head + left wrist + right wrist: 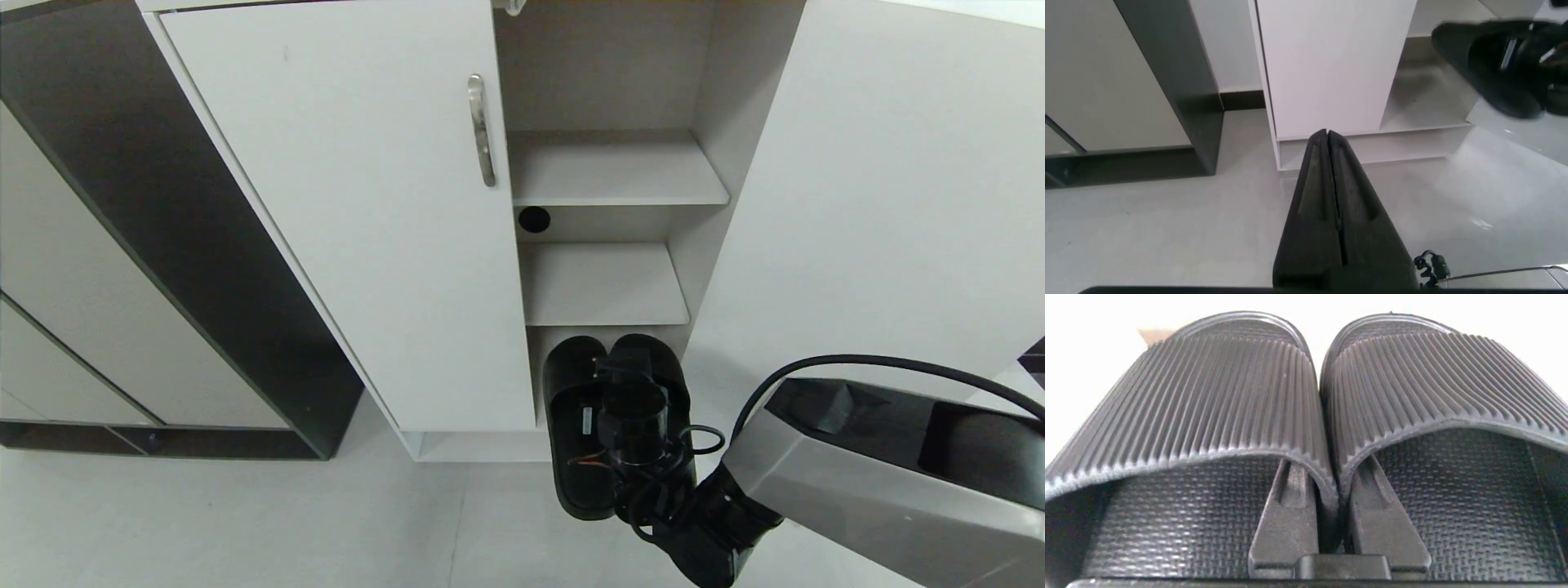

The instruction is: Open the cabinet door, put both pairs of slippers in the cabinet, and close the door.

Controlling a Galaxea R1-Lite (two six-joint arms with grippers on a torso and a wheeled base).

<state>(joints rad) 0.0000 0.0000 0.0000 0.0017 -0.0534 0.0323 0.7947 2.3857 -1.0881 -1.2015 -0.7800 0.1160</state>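
Slippers point(571, 408), one black pair, are gripped by the inner straps in the right claw point(1328, 490), low at the cabinet point(608, 286) mouth. The door point(882, 180) is already opened. The left claw point(1327, 147) is closed, empty. A second pair and door closing are judged outstanding.

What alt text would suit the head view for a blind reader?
The right gripper, jaws clamped, holds a pair of black slippers at the lowest compartment of a white cabinet. Its right door stands open, the left door shut.
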